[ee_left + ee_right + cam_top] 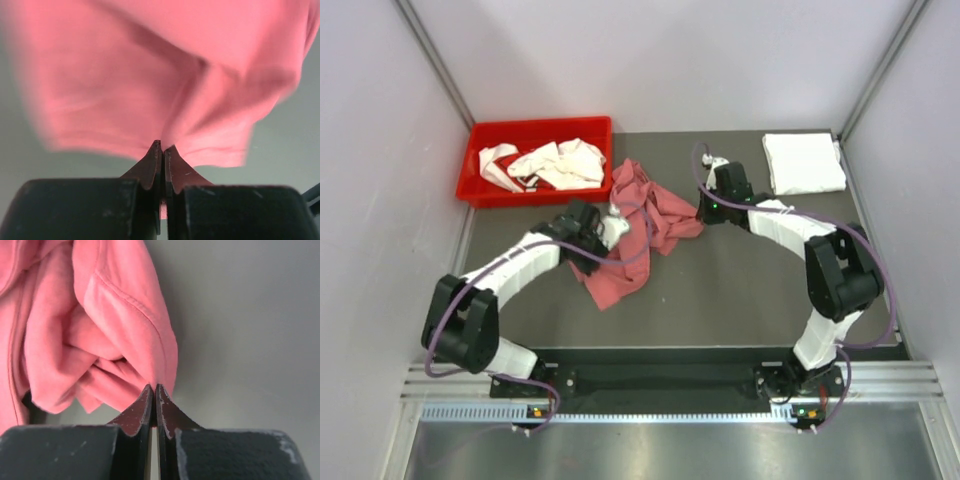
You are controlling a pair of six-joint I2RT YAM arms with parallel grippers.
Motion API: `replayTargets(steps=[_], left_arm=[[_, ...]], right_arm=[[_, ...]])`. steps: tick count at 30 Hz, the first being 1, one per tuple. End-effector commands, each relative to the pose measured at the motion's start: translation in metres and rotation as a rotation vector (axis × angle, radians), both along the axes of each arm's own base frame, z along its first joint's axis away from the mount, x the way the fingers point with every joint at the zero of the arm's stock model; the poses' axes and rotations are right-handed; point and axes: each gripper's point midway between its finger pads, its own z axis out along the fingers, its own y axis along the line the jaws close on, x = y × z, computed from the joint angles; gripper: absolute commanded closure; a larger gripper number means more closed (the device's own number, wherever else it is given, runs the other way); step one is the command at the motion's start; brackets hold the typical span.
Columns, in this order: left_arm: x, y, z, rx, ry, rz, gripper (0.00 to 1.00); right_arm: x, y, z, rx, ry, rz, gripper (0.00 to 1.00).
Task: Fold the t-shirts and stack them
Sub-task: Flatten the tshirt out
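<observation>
Pinching the crumpled pink t-shirt point(650, 225), left gripper point(163, 150) and right gripper point(154, 390) both clamped; one folded white t-shirt point(803, 162) beyond the right, others in red bin point(470, 186).

Overhead wide, both wrists close, sharing pink t-shirt point(670, 220).

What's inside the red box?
Crumpled white t-shirts lie inside the red bin. They cover most of its floor, so anything underneath them is hidden.
</observation>
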Motion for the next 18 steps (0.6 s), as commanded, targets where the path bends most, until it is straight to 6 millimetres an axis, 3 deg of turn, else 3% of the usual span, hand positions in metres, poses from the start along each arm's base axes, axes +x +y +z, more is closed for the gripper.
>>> replayTargets(steps=[1,2,3,4,5,6,7,9,10,13,16,18], left_arm=[[0.052,0.02,0.104,-0.13,-0.224,0.176,1.0],[0.052,0.026,0.118,-0.165,-0.208,0.221,1.0],[0.068,0.044,0.154,-0.207,-0.272,0.291,1.0],[0.072,0.054,0.173,-0.233,-0.3,0.328,1.0],[0.071,0.059,0.189,-0.279,-0.302,0.353,1.0],[0.071,0.077,0.218,-0.3,-0.349,0.404,1.0],[0.069,0.083,0.231,-0.313,-0.361,0.42,1.0],[0.062,0.096,0.259,-0.316,-0.407,0.454,1.0],[0.057,0.097,0.27,-0.32,-0.426,0.458,1.0],[0.051,0.112,0.295,-0.315,-0.472,0.517,1.0],[0.06,0.129,0.31,-0.272,-0.551,0.575,1.0],[0.073,0.141,0.3,-0.236,-0.568,0.614,1.0]], right_arm=[[-0.003,-0.013,0.089,0.05,-0.177,-0.019,1.0],[-0.008,-0.017,0.102,0.048,-0.204,-0.021,1.0],[-0.015,-0.022,0.113,0.046,-0.217,-0.024,1.0],[-0.025,-0.029,0.145,0.067,-0.285,-0.032,1.0],[-0.031,-0.035,0.158,0.06,-0.314,-0.039,1.0],[-0.041,-0.04,0.168,0.057,-0.326,-0.043,1.0],[-0.055,-0.048,0.195,0.076,-0.387,-0.05,1.0],[-0.074,-0.057,0.212,0.075,-0.407,-0.047,1.0],[-0.089,-0.063,0.231,0.095,-0.45,-0.044,1.0],[-0.119,-0.073,0.255,0.121,-0.495,-0.031,1.0],[-0.135,-0.084,0.265,0.129,-0.52,-0.054,1.0],[-0.132,-0.091,0.254,0.117,-0.511,-0.085,1.0]])
